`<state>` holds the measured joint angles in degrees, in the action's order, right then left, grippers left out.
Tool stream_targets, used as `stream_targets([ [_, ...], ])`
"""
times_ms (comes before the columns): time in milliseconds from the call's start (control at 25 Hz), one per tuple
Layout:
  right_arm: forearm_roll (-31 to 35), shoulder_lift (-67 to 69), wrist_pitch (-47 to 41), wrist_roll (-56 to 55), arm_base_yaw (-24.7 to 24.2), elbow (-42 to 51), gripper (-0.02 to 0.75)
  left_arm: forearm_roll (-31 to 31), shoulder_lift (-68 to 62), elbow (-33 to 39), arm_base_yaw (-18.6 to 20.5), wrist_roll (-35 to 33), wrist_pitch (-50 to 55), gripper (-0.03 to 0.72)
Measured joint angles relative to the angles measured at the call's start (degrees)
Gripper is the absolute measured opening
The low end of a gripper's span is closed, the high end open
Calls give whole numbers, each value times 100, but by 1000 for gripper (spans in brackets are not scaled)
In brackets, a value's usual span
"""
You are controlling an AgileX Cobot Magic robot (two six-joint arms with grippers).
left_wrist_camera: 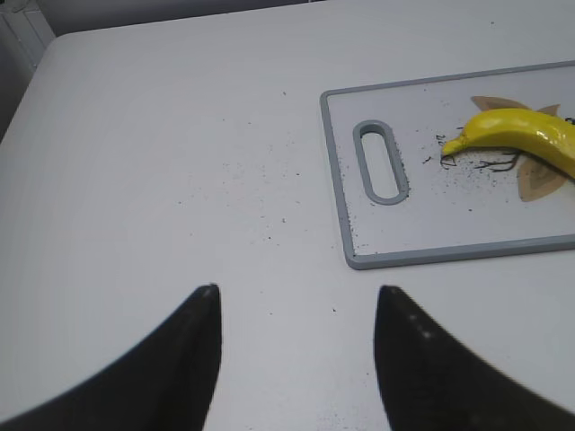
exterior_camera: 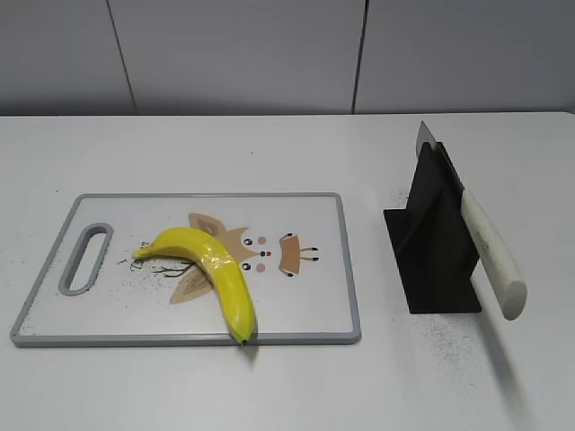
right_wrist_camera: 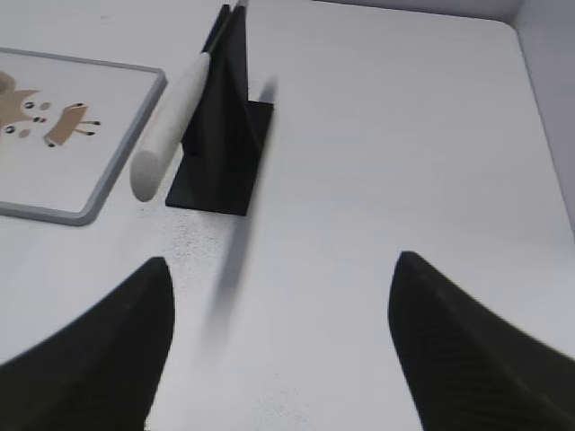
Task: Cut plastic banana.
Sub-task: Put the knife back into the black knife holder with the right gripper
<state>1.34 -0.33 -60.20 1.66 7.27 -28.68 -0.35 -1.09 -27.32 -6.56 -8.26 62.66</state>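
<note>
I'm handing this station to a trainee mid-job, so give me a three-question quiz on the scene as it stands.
1. True or false: the plastic banana is already cut in two.
2. Where is the knife? A) in the black stand B) flat on the cutting board C) held by the right gripper
3. Fill in: the left gripper is ____ and holds nothing.

Key:
1. False, it lies whole on the board.
2. A, its pale handle sticks out towards the camera.
3. Open, hovering over bare table beside the board's handle end.
</note>
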Motion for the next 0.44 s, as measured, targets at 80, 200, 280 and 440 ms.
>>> stream_targets([
  [80, 0, 0, 0, 0, -168, 0, 562, 0, 0, 0, 0, 0, 0, 510],
  [200, 0, 0, 0, 0, -236, 0, 562, 0, 0, 0, 0, 0, 0, 508],
  [280, 0, 0, 0, 0, -236, 0, 562, 0, 0, 0, 0, 0, 0, 508],
  [440, 0, 0, 0, -4, -236, 0, 562, 0, 0, 0, 0, 0, 0, 508],
])
